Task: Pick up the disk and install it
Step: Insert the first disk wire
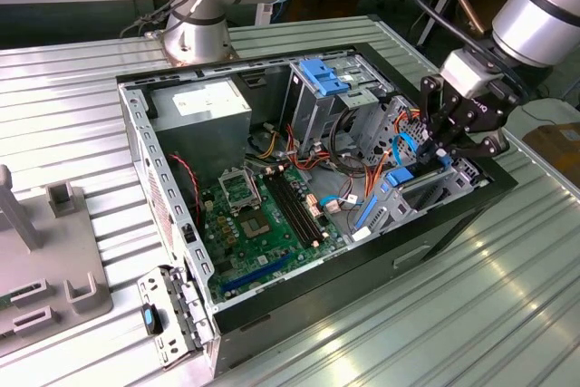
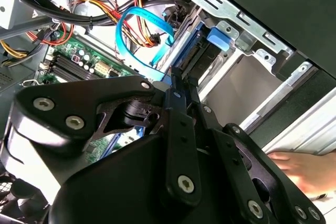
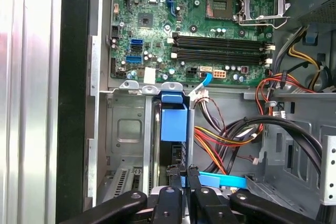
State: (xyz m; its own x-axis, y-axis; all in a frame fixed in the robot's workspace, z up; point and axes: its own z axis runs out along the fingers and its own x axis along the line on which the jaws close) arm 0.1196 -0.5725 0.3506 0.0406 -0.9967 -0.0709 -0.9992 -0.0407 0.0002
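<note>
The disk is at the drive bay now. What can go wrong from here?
1. The blue cable and coloured wires lie right beside the gripper; they might snag.
2. The disk stands edge-on in the narrow metal bay; a slight tilt could jam it.
3. A hand lies just outside the case, perhaps too close.

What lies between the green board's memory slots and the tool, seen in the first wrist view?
The disk, edge-on in the metal drive bay, blue carrier end toward the memory slots; the first wrist view shows it.
</note>
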